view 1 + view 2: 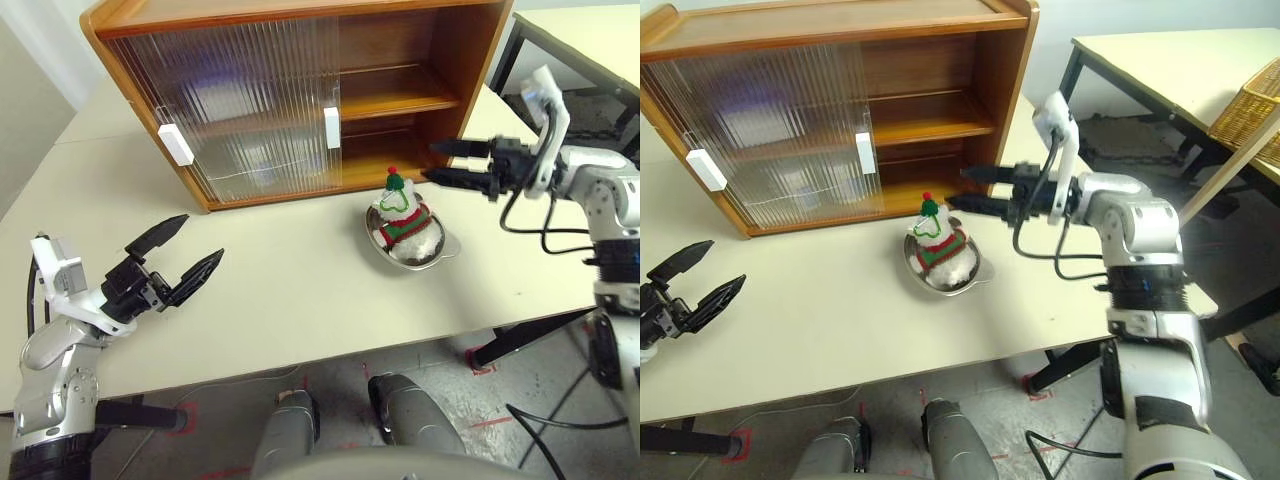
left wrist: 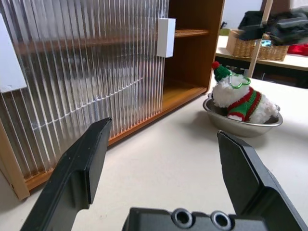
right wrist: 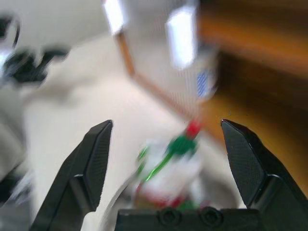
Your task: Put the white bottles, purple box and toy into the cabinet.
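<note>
Just below and inward of the right gripper (image 1: 440,163), jaws wide and empty: toy (image 1: 402,215) upright in steel bowl (image 1: 445,252) before the cabinet (image 1: 400,95), far from the equally spread left gripper (image 1: 195,245).

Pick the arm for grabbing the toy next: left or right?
Right. Its tool hangs open just beside the toy in the steel bowl, by the cabinet's open side. The left tool sits far across the table.
</note>
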